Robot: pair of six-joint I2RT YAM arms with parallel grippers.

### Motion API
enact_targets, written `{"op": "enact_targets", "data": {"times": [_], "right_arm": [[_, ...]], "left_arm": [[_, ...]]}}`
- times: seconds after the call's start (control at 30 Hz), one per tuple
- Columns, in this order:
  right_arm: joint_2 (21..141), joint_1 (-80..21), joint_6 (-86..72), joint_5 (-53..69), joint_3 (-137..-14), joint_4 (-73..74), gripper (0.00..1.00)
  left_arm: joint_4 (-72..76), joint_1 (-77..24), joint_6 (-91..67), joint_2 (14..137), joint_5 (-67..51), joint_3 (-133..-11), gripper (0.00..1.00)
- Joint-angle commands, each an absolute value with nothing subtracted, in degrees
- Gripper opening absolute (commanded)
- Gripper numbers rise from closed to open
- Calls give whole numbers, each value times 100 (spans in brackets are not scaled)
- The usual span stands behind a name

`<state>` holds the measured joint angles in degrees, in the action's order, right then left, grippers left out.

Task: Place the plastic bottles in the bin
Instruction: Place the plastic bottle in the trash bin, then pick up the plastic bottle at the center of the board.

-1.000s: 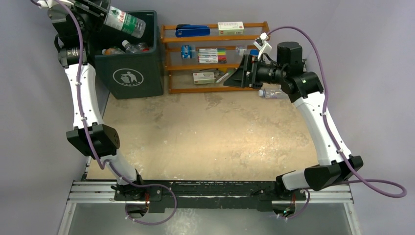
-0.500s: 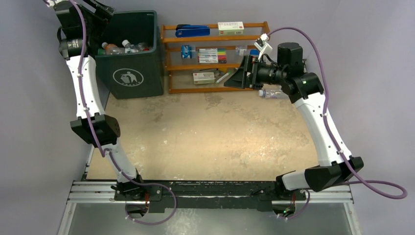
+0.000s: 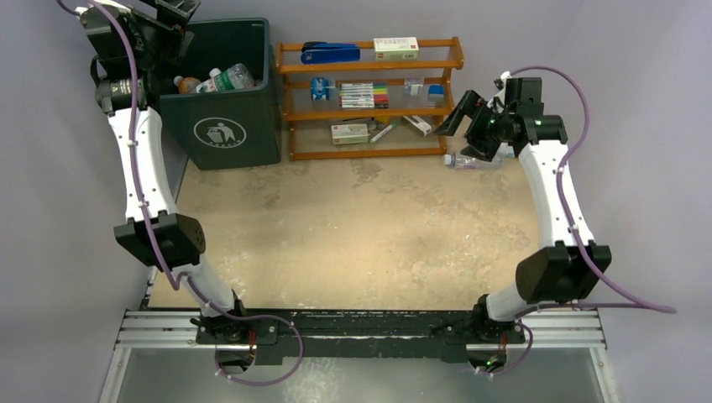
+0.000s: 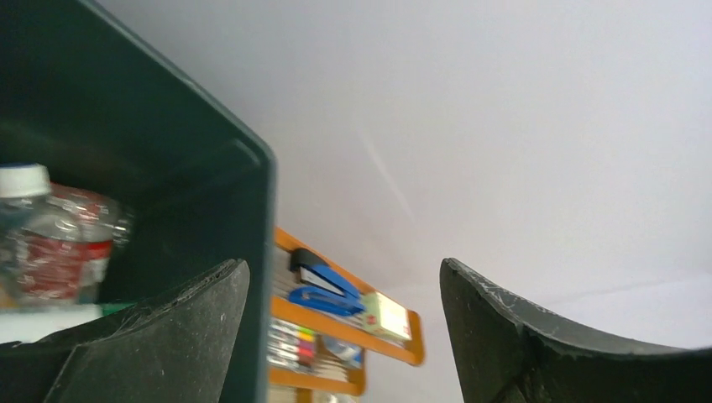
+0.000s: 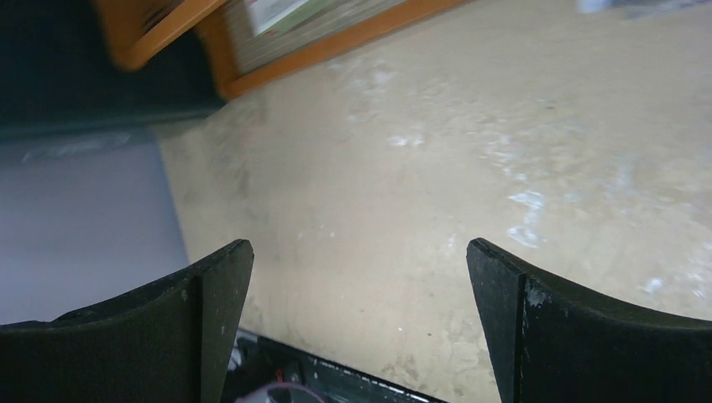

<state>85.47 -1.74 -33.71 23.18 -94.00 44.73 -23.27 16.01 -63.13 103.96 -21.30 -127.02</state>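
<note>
The dark green bin [image 3: 220, 130] stands at the back left. Several plastic bottles lie in it, among them a green-labelled one [image 3: 228, 78] on top and an orange one [image 3: 188, 84]. My left gripper [image 3: 174, 12] hovers over the bin's left rim, open and empty. In the left wrist view a red-labelled bottle [image 4: 59, 252] shows inside the bin wall [image 4: 193, 201], left of the open gripper [image 4: 344, 277]. One clear bottle [image 3: 470, 159] lies on the table at the right, partly under my right arm. My right gripper [image 3: 452, 120] is open and empty just above and left of it.
An orange-brown wooden rack [image 3: 369, 63] with a stapler, markers and small boxes stands right of the bin, close to the right gripper. The right wrist view looks down on the sandy table [image 5: 437, 168] between open fingers [image 5: 210, 302].
The left gripper opened and let go of the green-labelled bottle, which now lies in the bin. The right arm swung rightward and turned its wrist toward the table.
</note>
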Motion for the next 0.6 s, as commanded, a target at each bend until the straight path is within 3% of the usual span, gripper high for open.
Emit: {"op": "enact_targets", "data": {"times": [0.0, 0.57], "right_arm": [[8819, 172, -3920, 1075, -9796, 4893, 100], [11001, 712, -5870, -822, -11247, 6178, 100]], "left_arm": [[-1609, 1602, -6937, 9810, -2724, -12392, 84], [-1735, 1142, -6874, 8465, -3164, -10570, 86]]}}
